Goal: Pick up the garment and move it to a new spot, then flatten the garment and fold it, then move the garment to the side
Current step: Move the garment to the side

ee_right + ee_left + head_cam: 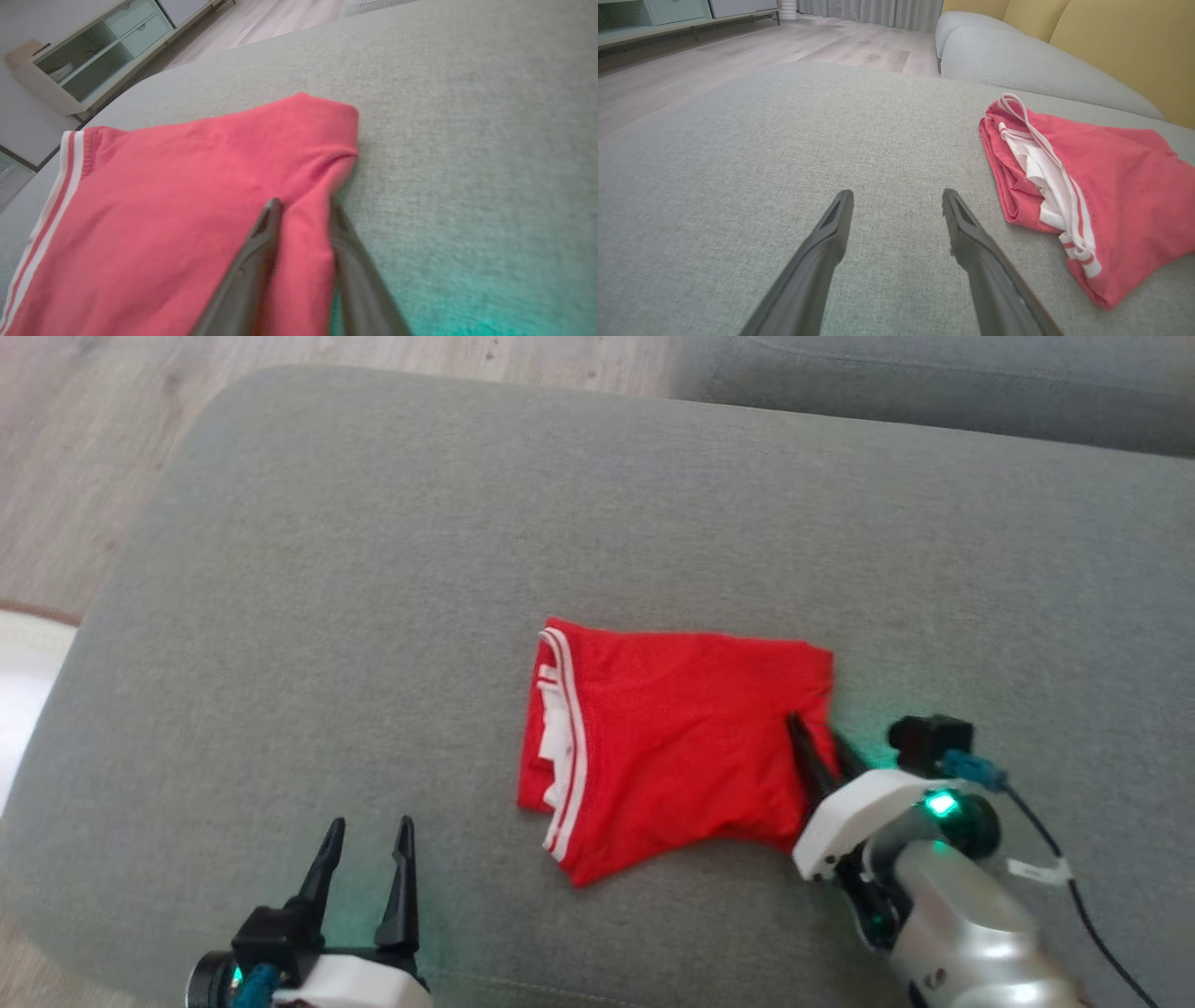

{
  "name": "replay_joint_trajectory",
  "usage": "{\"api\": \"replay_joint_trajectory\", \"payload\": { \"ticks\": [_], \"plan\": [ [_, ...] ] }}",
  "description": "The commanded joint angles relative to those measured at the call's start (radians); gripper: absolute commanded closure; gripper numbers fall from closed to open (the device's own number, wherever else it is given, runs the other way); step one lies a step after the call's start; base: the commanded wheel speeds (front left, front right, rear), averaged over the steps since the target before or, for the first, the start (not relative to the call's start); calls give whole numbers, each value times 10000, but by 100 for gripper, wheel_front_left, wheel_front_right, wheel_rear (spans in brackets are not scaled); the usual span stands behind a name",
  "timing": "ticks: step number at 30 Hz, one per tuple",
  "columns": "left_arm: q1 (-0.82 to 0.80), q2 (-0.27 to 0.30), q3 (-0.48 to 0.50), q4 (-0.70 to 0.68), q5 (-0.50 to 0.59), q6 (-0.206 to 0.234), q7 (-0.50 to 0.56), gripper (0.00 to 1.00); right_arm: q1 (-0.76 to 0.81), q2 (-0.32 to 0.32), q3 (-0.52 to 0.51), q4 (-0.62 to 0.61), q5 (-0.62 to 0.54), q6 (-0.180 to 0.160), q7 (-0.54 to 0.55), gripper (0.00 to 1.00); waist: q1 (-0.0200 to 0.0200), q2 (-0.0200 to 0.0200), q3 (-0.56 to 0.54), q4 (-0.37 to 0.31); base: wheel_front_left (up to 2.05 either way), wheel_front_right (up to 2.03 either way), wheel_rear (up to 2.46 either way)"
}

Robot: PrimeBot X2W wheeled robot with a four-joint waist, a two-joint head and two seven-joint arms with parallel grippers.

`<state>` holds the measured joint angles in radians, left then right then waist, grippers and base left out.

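- The red mesh garment with white-striped trim (681, 747) lies as a compact folded bundle near the middle of the grey fabric cushion (373, 569). Flattening and folding appear done.
- Right gripper (814, 730): jaws half-closed astride a ridge of cloth at the bundle's right edge. Whether they hold it firmly, I cannot tell.
- Left gripper (371, 823): jaws wide, empty, apart from the garment.
- Outstanding, in my judgement: the move to the side.

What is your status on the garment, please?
Left gripper open over bare cushion. Right gripper: fingers astride right edge of folded red garment, grip unconfirmed. Nothing in the way.
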<state>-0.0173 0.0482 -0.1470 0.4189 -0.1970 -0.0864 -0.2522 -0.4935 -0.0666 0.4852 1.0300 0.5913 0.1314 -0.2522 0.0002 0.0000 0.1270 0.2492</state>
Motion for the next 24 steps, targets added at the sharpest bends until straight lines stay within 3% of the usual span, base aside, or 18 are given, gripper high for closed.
{"api": "replay_joint_trajectory", "payload": {
  "ticks": [1, 7, 10, 11, 14, 18, 24],
  "plan": [
    [-372, 20, 371, -280, -52, -8, -95, 0, 120, 164, 494, -59, 172, -7, -28, 100, -2, 0, -110, -383, 0, 0, 0],
    [-176, 20, 485, -337, -3, -62, -95, 0, 276, 164, 729, -678, 448, -7, -89, 100, -2, 0, -436, -2218, 0, 0, 0],
    [-148, 20, 490, -391, -20, -84, -95, 0, 531, 164, 544, -1144, 241, -7, -92, 100, -2, 0, -529, -3491, 0, 0, 0],
    [-172, 20, 462, -427, -53, -87, -95, 0, 695, 164, 460, -1451, 108, -7, -92, 100, -2, 0, -539, -4352, 0, 0, 0],
    [-302, 20, 364, -477, -121, -100, -95, 0, 904, 164, 191, -1873, -141, -7, -93, 100, -2, 0, -497, -5455, 0, 0, 0],
    [-498, 20, 175, -490, -245, -82, -95, 0, 1203, 164, -189, -2279, -456, -7, -94, 100, -2, 0, -425, -6530, 0, 0, 0],
    [-713, 20, -51, -495, -314, -82, -95, 0, 1425, 164, -620, -2852, -697, -7, -94, 100, -2, 0, -257, -7409, 0, 0, 0]
  ]
}}
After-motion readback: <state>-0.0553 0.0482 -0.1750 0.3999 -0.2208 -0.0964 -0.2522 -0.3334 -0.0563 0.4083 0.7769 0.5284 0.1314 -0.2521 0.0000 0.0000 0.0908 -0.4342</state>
